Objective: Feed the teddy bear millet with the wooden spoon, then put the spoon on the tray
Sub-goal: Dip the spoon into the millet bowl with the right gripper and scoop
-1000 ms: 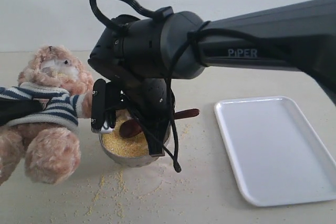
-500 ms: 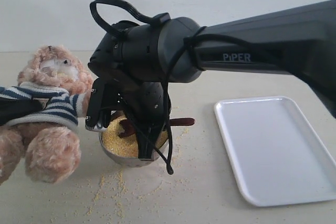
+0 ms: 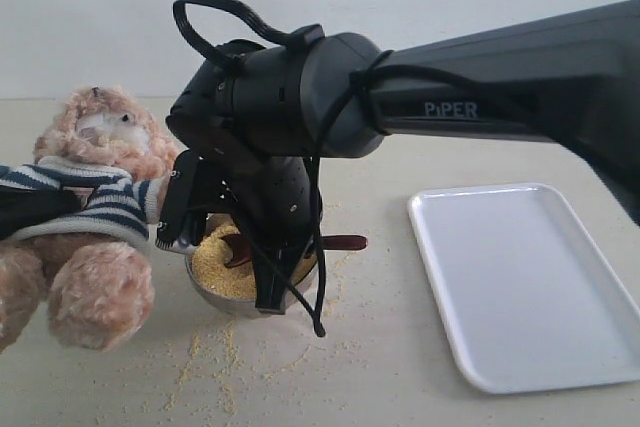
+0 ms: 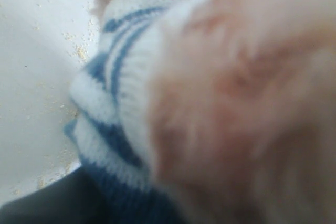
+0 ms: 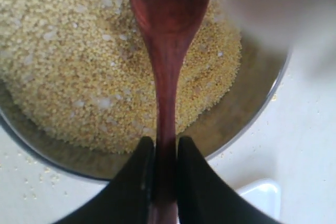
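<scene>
With the right pincer point(image 5: 163, 148) clenched on the wooden spoon point(image 5: 167, 35), we seem mid-scoop in the millet point(image 5: 68, 66) ahead; next, lift level to the teddy bear point(image 3: 95, 137).

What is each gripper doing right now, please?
Left gripper: against the light-brown fluffy plush teddy bear; grip cannot be told.
Right gripper: closed on the dark reddish-brown wooden spoon's slim handle.

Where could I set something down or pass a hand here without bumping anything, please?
The tray is wholly bare. The table is also free between bowl and tray. It is crowded around the bowl: the bear and the right gripper holding the spoon sit close, with loose millet in front.
</scene>
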